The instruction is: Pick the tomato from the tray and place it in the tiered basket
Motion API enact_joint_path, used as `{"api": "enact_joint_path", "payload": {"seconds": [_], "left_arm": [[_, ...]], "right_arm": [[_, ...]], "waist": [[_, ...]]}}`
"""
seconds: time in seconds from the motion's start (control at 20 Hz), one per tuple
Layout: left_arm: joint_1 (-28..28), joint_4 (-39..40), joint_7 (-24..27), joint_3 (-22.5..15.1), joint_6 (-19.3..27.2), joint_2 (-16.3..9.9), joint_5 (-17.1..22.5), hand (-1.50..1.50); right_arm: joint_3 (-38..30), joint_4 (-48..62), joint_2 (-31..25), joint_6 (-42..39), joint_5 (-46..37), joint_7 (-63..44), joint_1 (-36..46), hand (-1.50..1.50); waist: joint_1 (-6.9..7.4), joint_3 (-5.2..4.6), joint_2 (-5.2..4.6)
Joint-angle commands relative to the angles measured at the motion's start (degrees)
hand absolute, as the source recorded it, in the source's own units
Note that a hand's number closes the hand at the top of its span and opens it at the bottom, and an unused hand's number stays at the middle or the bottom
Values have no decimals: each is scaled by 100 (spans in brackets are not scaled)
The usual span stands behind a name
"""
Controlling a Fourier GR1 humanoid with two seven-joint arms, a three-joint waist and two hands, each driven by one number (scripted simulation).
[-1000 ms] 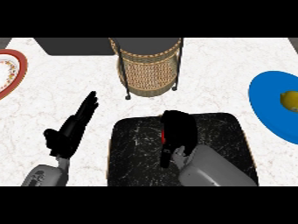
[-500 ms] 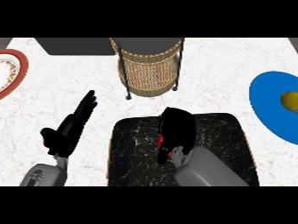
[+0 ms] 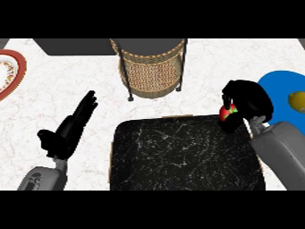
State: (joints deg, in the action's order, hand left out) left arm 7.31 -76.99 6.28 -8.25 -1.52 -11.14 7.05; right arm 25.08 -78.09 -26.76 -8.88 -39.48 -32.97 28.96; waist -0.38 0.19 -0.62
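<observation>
The right hand has its fingers curled round the tomato, a small red ball with a green top, held over the far right corner of the tray. So the pick looks done; the carry to the basket is left. The tray is a dark, marbled slab; the basket is woven wicker in a thin wire frame. The left hand is held open, fingers straight, above the white counter.

You see a white marble-like counter with faint veining, and a tray of black stone look with white flecks. The tiered basket is woven wicker in a thin dark metal frame. The blue plate looks smooth and matt, the tomato glossy red.
</observation>
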Motion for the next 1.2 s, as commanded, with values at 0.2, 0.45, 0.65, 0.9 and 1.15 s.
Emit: {"api": "enact_joint_path", "payload": {"seconds": [0.2,0.45,0.65,0.9,1.15], "left_arm": [[115,68,-76,-121,68,128,-121,0],[112,79,-58,-24,-121,0,-62,0],[-50,-87,-209,-156,41,221,-177,0],[46,218,93,-99,-27,225,-320,0],[156,101,-165,120,-182,62,-164,0]], "right_arm": [[-1982,718,-920,-290,2168,2983,392,150],[-2549,1357,-1112,-648,2494,3743,1321,150],[-2683,1475,-1074,-1178,2666,3362,2050,150],[-2578,1960,-390,-1024,2517,2510,3191,150],[-2553,2454,-61,-1265,2507,1779,4175,150]], "waist": [[32,5,-6],[152,-16,26],[114,-21,56],[142,-24,46],[166,-24,50]]}}
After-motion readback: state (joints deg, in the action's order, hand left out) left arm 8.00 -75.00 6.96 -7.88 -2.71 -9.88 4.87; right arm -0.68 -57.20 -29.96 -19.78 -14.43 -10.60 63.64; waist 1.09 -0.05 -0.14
